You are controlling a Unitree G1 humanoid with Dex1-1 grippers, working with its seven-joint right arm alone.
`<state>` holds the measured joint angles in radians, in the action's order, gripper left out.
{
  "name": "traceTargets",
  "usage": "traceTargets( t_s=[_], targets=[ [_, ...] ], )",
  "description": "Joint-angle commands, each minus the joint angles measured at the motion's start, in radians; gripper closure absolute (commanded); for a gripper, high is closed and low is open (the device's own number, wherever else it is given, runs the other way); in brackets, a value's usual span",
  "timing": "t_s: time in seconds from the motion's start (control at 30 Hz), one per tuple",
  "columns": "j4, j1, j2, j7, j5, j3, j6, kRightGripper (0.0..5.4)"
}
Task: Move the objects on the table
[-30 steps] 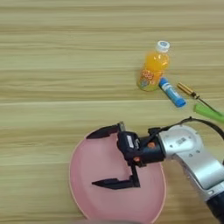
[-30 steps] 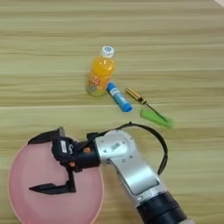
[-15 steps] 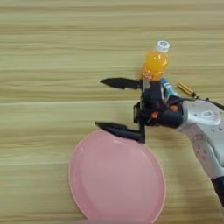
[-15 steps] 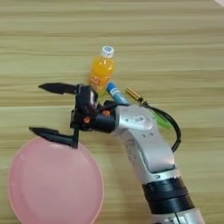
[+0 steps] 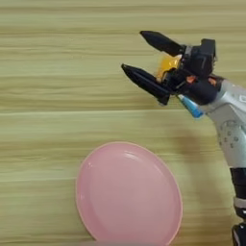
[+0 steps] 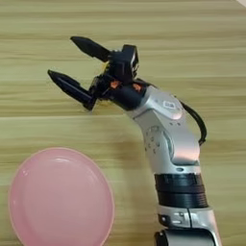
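Observation:
The round pink plate (image 5: 129, 194) lies on the wood-grain table (image 5: 57, 96) near the front edge, also in the right eye view (image 6: 60, 197). My right gripper (image 5: 132, 50) hangs open well beyond the plate, its two black fingers spread wide and pointing left with nothing between them; the right eye view shows it too (image 6: 61, 56). Only a patch of the orange-drink bottle (image 5: 168, 65) peeks out behind the gripper's wrist; its white cap is covered. In the right eye view the arm hides the bottle. The amber-handled screwdriver is hidden.
A blue pen-like tip (image 5: 191, 105) sticks out below the wrist, right of the bottle. The silver forearm (image 6: 168, 134) rises from the bottom edge and covers the table's right middle. Bare wood stretches left of the gripper and the plate.
The open gripper has moved from over the plate toward the far side and now sits in front of the bottle, hiding most of it. The plate has stayed put.

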<state>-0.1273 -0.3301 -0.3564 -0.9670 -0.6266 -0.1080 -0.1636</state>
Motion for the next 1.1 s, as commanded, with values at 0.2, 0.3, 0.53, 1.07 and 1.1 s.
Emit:
traceTargets(
  t_s=[0.2, 0.3, 0.53, 1.07, 1.1],
  targets=[
    [0.064, -0.164, 0.029, 0.157, 0.017, -0.103, 0.075, 0.03],
    [0.103, -0.192, 0.038, 0.205, 0.036, -0.127, 0.105, 0.03],
    [0.228, -0.257, 0.04, 0.336, 0.161, -0.156, 0.229, 0.03],
    [0.501, -0.325, 0.002, 0.522, 0.381, -0.141, 0.307, 0.03],
    [0.514, -0.328, 0.001, 0.526, 0.384, -0.141, 0.303, 0.03]
  ],
)
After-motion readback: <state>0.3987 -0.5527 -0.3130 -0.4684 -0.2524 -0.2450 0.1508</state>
